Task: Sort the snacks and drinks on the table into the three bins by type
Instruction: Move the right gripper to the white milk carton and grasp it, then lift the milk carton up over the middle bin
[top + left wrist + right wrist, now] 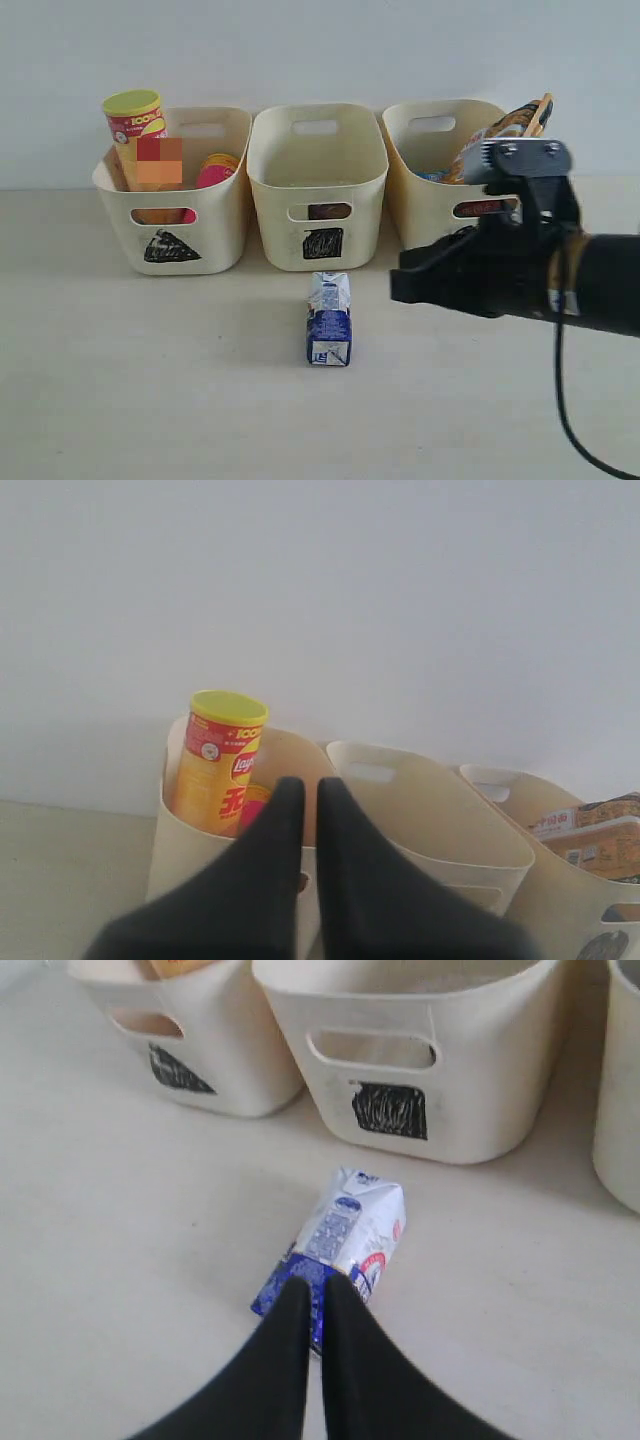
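Note:
A blue and white carton (329,320) (345,1250) lies on its side on the table (150,380), in front of the square-marked bin (280,220) (480,1060). My right gripper (394,285) (308,1285) is shut and empty, its tips to the right of the carton. The triangle bin (235,190) (175,850) holds the yellow tube (135,130) (220,760) and the pink tube (215,170). Orange (510,125) and blue (432,176) packets are in the circle bin (410,200). Something dark (328,211) shows through the square bin's cutout. My left gripper (302,785), shut and empty, is raised before the bins.
The three bins stand in a row against a white wall at the table's far edge. My right arm (560,270) reaches in from the right, low over the table, with a black cable (570,420) hanging beneath it.

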Tool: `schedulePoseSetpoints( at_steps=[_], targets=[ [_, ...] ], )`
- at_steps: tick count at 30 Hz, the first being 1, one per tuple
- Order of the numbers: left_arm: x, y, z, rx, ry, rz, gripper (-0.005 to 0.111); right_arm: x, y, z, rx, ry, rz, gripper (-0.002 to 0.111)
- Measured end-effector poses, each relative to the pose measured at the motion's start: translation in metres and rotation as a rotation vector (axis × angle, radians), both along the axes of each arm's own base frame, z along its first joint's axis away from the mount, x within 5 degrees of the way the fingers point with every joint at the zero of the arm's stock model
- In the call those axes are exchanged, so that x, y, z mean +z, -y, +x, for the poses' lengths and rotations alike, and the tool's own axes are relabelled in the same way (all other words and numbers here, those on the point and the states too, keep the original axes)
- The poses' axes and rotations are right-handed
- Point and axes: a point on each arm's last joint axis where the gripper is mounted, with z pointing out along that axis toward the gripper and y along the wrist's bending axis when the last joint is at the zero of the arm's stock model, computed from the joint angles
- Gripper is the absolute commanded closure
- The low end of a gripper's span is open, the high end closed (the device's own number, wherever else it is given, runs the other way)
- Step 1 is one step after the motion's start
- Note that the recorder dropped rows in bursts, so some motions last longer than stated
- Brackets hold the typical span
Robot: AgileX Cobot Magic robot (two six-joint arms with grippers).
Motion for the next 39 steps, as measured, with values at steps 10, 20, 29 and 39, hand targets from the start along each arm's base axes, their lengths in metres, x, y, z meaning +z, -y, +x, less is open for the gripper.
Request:
schedulePoseSetpoints(
  at_steps=[10,20,29,39],
  targets=[
    [-0.016,-0.004,-0.013,0.007,0.021,-0.002,0.102,-0.01,-0.073,0.03,-0.07,-0.158,-0.341,0.096],
    [-0.016,-0.004,-0.013,0.01,0.033,0.022,0.102,-0.022,-0.114,0.063,-0.085,-0.306,-0.35,0.034],
    [-0.016,-0.004,-0.013,0.01,0.033,0.024,0.102,-0.057,-0.131,0.082,-0.097,-0.359,-0.406,0.034],
    [-0.016,-0.004,-0.013,0.01,0.033,0.024,0.102,-0.075,-0.128,0.088,-0.109,-0.383,-0.437,0.082]
  ],
)
